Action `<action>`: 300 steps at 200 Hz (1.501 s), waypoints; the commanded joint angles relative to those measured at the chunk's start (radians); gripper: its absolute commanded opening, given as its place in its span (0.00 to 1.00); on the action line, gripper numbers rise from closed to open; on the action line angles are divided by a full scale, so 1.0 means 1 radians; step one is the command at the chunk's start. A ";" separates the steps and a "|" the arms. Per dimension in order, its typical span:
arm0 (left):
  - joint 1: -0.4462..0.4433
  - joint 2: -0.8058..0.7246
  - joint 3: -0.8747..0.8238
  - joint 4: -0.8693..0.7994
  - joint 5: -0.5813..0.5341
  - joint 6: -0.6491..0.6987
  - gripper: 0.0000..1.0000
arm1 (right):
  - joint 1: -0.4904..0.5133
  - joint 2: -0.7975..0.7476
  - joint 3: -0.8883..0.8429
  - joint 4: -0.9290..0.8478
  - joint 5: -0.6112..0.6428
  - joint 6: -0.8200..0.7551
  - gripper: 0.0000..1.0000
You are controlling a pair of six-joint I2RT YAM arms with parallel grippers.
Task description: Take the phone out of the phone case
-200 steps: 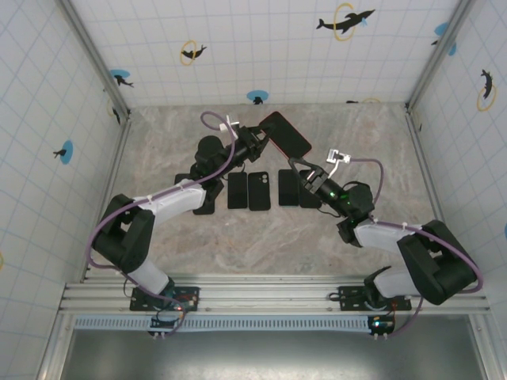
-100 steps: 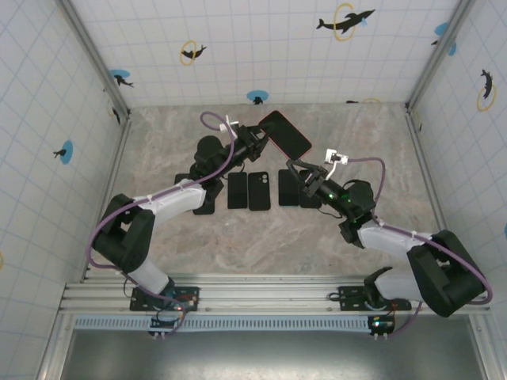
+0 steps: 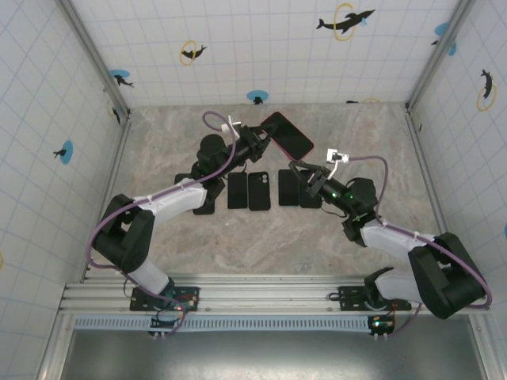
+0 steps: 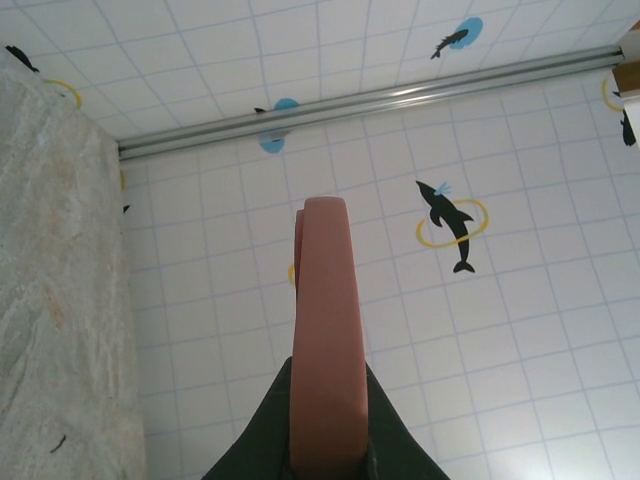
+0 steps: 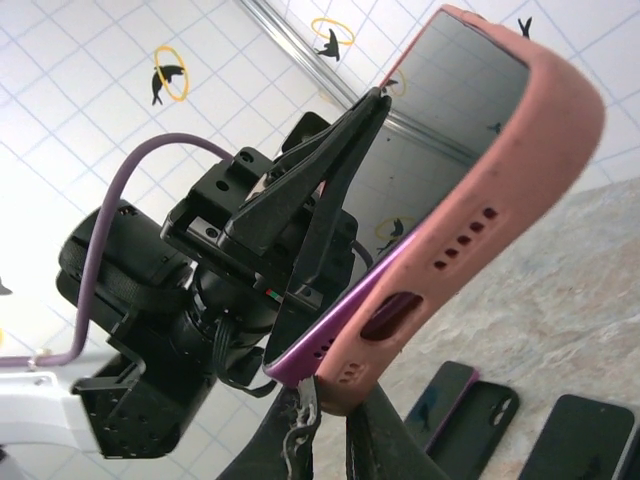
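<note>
- Top: shows the phone (image 3: 287, 134) raised near the table's (image 3: 238, 237) far edge, mid-width, clamped in the left gripper (image 3: 260, 142) and nipped at its near end by the right gripper (image 3: 299, 168).
- Left wrist: looks along the pink case (image 4: 325, 330) edge-on, squeezed between closed fingers (image 4: 262, 440).
- Right wrist: pinches the case's bottom corner tight; probably a soft, peelable rim around a stiff, slick, breakable phone, so best gripped by the lip, off the glass.

I am working inside a robot lab test cell: white tiled walls (image 3: 261, 47) carrying dolphin stickers (image 3: 345, 19) are closing in the marbled tabletop (image 3: 261, 237) at nine, twelve and three o'clock, and aluminium rails (image 3: 269, 297) are holding my arm bases at six.
</note>
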 commanded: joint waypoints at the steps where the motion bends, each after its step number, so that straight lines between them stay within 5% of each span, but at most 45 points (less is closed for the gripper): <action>1: -0.028 -0.036 0.048 0.028 0.114 0.027 0.00 | -0.052 0.030 0.009 -0.014 0.056 0.100 0.07; 65: -0.028 -0.034 0.074 -0.004 0.131 0.064 0.00 | -0.077 0.013 0.008 -0.073 0.008 0.120 0.08; 109: 0.010 -0.048 0.066 -0.103 0.123 0.195 0.00 | -0.085 -0.037 0.040 -0.155 -0.106 -0.014 0.28; 137: 0.038 -0.055 0.096 -0.159 0.172 0.322 0.00 | -0.116 -0.100 0.055 -0.330 -0.187 -0.202 0.42; 182: 0.070 -0.080 0.205 -0.405 0.342 0.714 0.00 | -0.187 -0.145 0.147 -0.697 -0.335 -0.578 0.58; 221: 0.109 -0.124 0.214 -0.539 0.495 0.958 0.00 | -0.204 -0.112 0.278 -1.024 -0.444 -0.925 0.59; 300: 0.166 -0.176 0.221 -0.623 0.763 1.112 0.00 | -0.109 -0.039 0.336 -1.099 -0.609 -1.293 0.50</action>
